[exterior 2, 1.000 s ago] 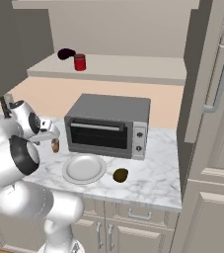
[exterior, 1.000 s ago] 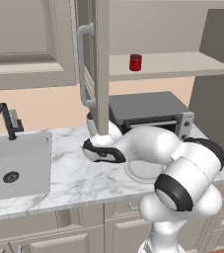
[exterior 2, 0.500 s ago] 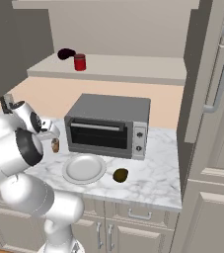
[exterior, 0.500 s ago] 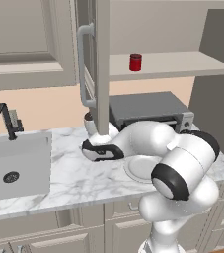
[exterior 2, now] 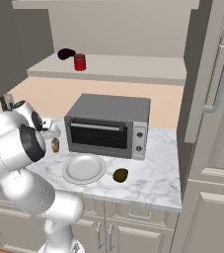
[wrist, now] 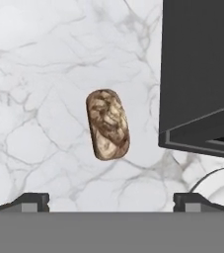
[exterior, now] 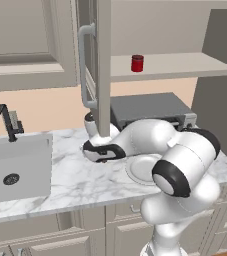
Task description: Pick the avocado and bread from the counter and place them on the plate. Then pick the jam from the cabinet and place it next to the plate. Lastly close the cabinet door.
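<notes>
The brown oval bread lies on the white marble counter, straight below my gripper, whose fingertips stand wide apart with nothing between them. From the right, the bread sits left of the white plate, just under my hand. The dark green avocado rests on the counter right of the plate. The red jam stands on the cabinet shelf beside the open cabinet door, which hides part of my hand.
A grey toaster oven stands behind the plate, and its corner is close beside the bread. A sink with a dark faucet lies to the left. A dark object sits by the jam.
The arm's elbow has shifted a little, while the hand stays over the bread. The gripper remains open.
</notes>
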Robot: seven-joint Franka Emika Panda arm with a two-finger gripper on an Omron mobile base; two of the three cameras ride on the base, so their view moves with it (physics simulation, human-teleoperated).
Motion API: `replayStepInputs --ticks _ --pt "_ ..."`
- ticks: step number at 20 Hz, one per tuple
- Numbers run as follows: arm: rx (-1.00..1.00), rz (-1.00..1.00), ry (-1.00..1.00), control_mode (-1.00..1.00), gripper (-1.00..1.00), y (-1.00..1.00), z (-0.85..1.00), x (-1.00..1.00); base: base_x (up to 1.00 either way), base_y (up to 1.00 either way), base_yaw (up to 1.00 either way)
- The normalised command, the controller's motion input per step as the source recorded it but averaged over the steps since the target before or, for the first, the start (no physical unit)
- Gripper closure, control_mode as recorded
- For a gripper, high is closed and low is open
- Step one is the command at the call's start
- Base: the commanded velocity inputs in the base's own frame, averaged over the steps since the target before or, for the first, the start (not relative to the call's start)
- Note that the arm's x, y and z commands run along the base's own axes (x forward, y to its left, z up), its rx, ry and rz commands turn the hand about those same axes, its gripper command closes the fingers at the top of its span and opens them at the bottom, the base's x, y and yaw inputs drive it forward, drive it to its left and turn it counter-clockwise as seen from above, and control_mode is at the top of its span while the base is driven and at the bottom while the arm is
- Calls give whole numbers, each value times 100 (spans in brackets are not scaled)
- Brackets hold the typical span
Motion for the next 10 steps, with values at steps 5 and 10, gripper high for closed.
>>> replayStepInputs --ticks 5,10 --pt "0 0 0 -100 -100 0 -5 23 0 0 0" --pt "0 0 0 -100 -100 0 -9 21 0 0 0"
